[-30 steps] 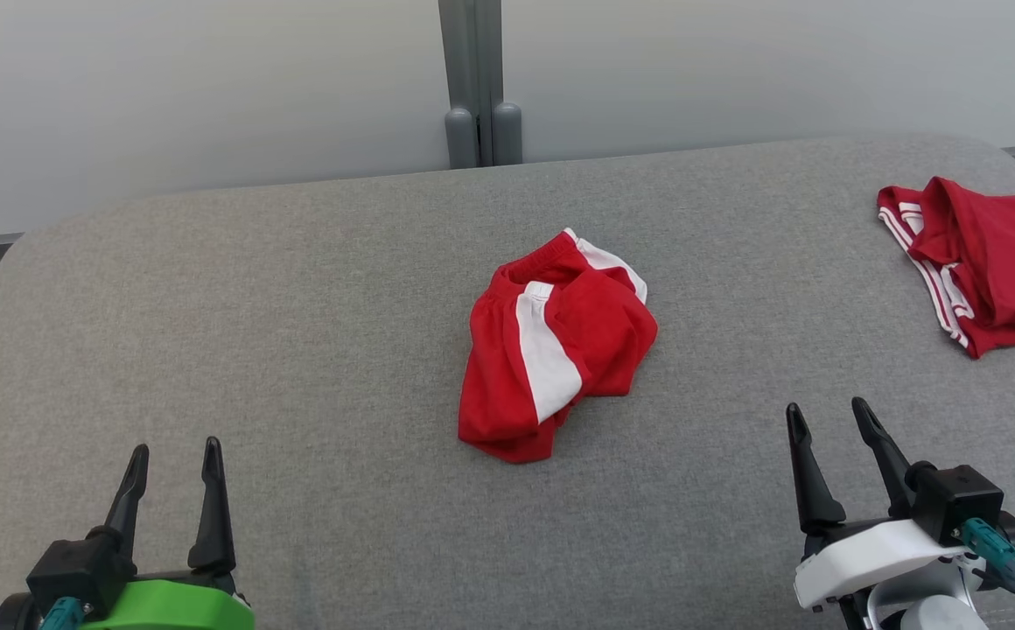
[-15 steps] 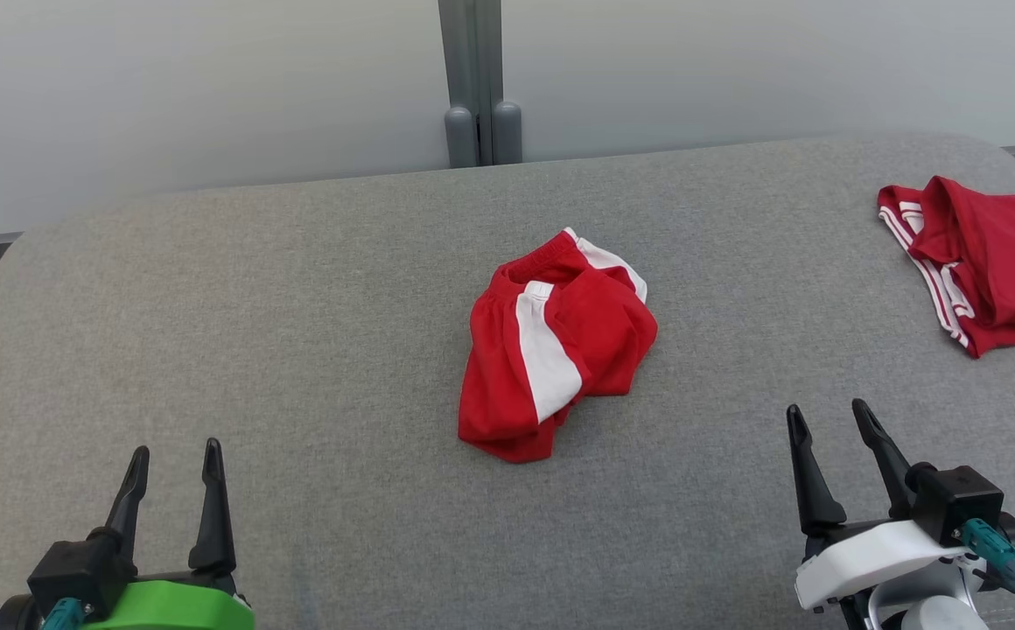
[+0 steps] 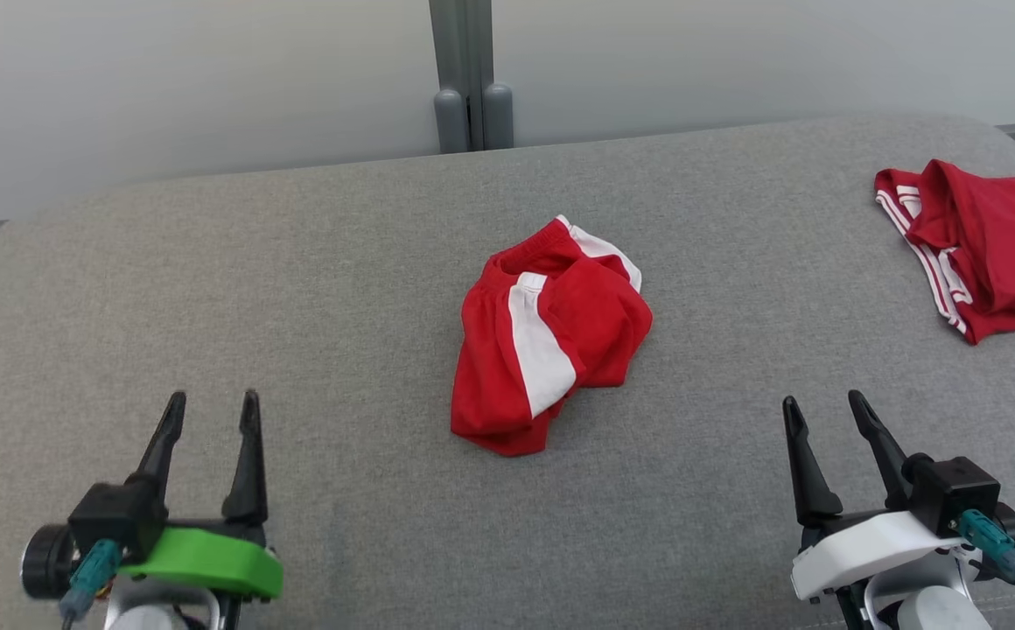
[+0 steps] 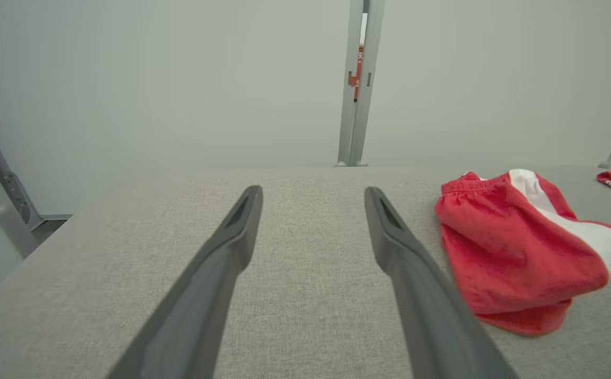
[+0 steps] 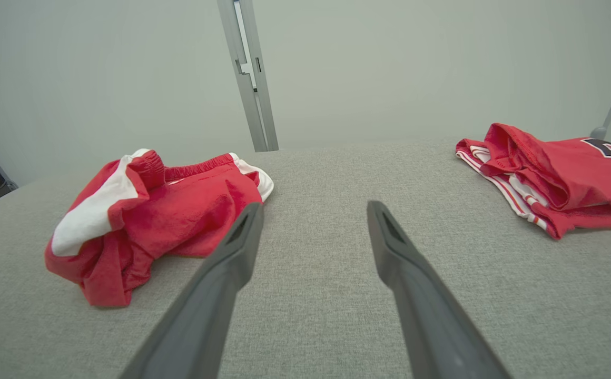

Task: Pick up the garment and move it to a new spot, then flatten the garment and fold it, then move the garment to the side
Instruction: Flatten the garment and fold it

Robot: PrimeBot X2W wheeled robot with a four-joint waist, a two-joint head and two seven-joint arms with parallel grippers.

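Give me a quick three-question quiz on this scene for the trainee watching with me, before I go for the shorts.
1. True or false: the left claw and the right claw are both open and clear of the shorts.
2. Pick one. The jersey lies: A) at the far right of the grey surface, apart from the shorts; B) on top of the shorts; C) in the left claw.
3. Fill in: the stripe on the crumpled red shorts is ____.

Key: 1 true; 2 A; 3 white.
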